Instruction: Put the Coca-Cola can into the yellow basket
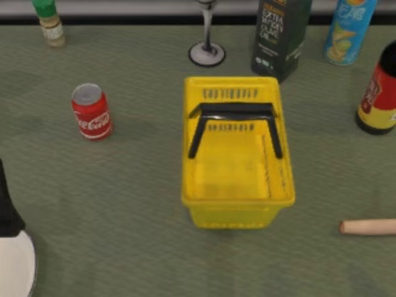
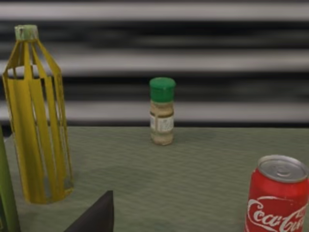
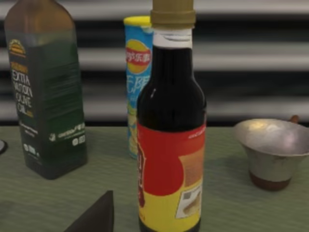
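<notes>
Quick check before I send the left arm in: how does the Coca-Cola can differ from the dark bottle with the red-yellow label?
The Coca-Cola can is short and red with a silver top; the dark bottle is taller, with a narrow neck and a gold cap. The can stands left of the yellow basket, the bottle at the table's right edge. Both stand upright, outside the basket.

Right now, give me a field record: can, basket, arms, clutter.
can: small red Coca-Cola can, upright on table, left of basket, apart from it
basket: bright yellow slotted plastic basket, centre, empty, black handles raised
left arm: lower left edge, gripper unseen
right arm: not in top view
clutter: green-capped spice jar; dark soy bottle; olive oil carton
</notes>
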Motion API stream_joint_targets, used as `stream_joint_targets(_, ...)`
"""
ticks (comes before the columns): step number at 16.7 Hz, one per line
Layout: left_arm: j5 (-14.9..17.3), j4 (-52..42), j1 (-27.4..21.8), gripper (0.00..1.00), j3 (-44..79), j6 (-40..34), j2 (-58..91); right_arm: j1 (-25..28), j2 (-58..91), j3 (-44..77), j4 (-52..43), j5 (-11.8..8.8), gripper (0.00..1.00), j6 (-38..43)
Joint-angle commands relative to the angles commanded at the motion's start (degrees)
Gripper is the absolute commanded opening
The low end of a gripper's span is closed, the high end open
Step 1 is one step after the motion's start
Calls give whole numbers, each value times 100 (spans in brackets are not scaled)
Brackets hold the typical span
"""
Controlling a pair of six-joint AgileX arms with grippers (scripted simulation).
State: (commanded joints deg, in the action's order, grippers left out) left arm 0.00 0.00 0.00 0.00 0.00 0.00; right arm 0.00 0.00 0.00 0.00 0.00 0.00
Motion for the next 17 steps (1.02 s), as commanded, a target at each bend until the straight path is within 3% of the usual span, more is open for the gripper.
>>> stream_joint_targets(7,88,-624,-165,100,667,218,845,0,0,0,0,0,100,0)
stream_joint_targets(17,226,-3868,-715,100,4682,1486,5683,0,0,0,0,0,100,0)
